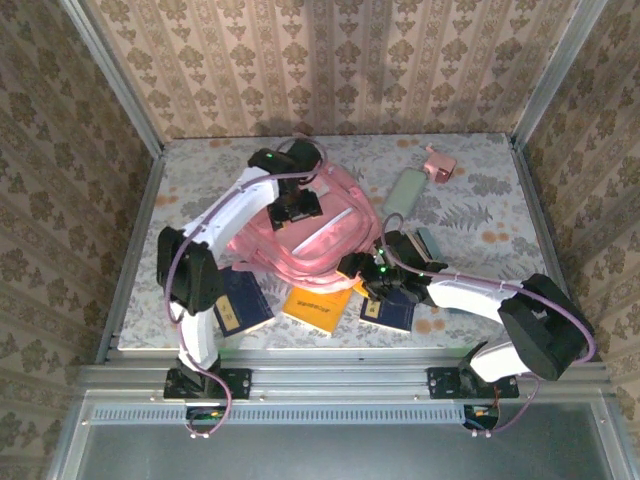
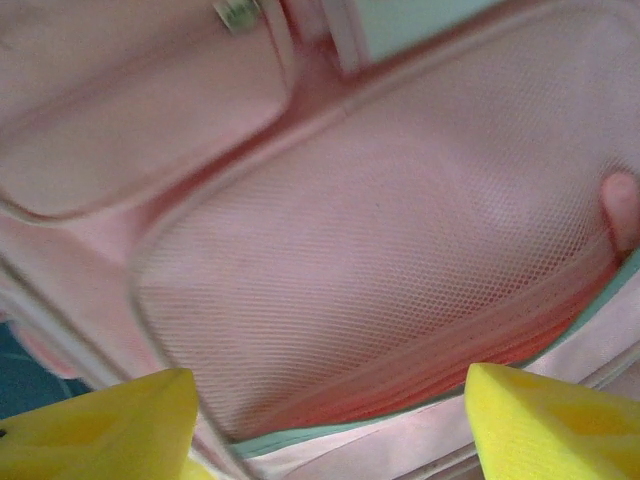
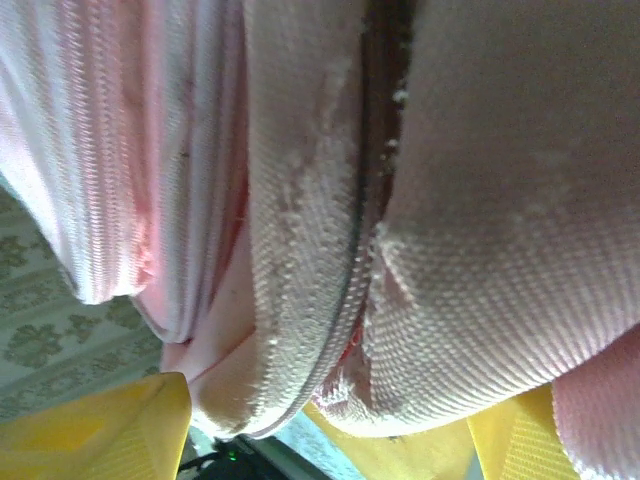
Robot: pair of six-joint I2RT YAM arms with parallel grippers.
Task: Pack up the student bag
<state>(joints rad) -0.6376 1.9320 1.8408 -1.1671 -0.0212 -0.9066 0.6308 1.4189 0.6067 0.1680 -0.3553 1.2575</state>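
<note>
Pink bag (image 1: 335, 238) mid-table, long axis approx 8–2 o'clock. L gripper (image 1: 295, 208) over its 12 o'clock part, jaws wide, nothing betw; mesh pocket (image 2: 380, 250) straight ahead. R gripper (image 1: 365, 272) at 4 o'clock edge, zip seam (image 3: 365, 200) fabric betw fingers; clamped or loose, can't tell. Unpacked orange book (image 1: 318, 306) at bag's 6 o'clock, just beside; R arm nearer.

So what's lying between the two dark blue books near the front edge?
An orange notebook, lying flat at the student bag's near edge; the top view shows it.
</note>
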